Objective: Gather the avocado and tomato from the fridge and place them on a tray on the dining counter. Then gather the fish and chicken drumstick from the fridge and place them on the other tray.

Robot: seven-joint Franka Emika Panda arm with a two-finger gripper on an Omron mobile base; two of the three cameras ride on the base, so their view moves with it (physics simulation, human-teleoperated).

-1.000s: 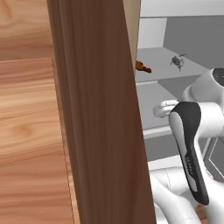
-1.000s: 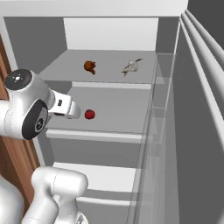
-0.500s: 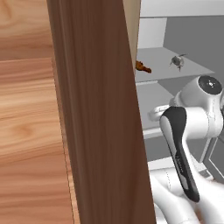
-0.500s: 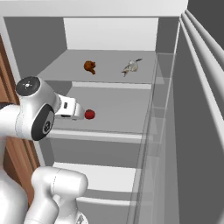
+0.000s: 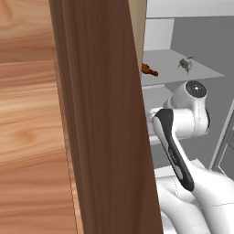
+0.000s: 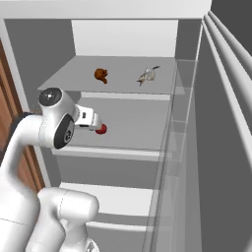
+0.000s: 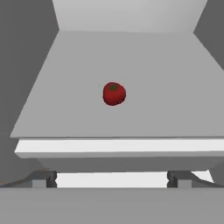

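Hand view looks straight at the tomato [image 7: 114, 93], which lies alone in the middle of a grey shelf [image 7: 65, 109] inside the open fridge [image 6: 206, 113]. The tool [image 7: 112, 178] has its fingers spread wide and carries nothing. Compared with one second ago, the arm has swung further into the fridge, so in the right base view the hand now partly covers the tomato [image 6: 102, 129]. I judge the reach is still under way. On the shelf above rest the chicken drumstick [image 6: 101, 75] and the fish [image 6: 147, 75].
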